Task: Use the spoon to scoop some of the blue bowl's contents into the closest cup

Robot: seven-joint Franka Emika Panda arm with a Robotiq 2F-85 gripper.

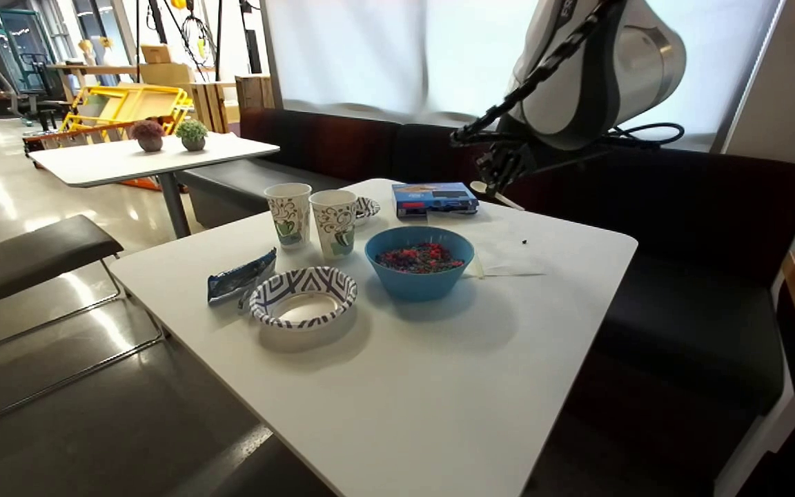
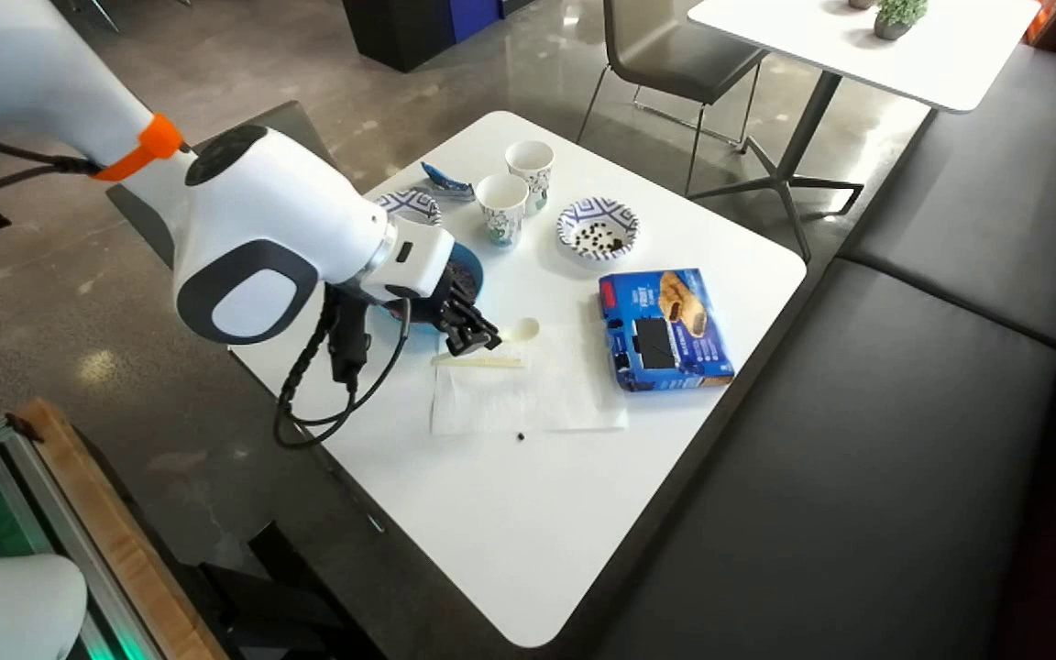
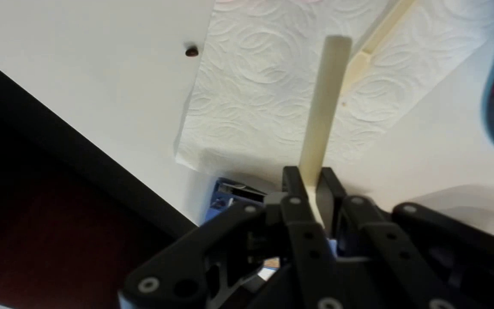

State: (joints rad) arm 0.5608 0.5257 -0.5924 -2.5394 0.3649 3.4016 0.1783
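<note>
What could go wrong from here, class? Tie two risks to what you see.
The slim, pale whitish spoon, pinched in the black tool, might twist when pressed into the small reddish and dark pieces in the round, bright blue bowl. The two patterned white paper cups stand close together, so reaching for one could bump the other.

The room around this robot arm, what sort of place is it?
Probably a break area or café-style lounge, judging by the long dark bench beside the main table, and a second table bearing small potted plants.
</note>
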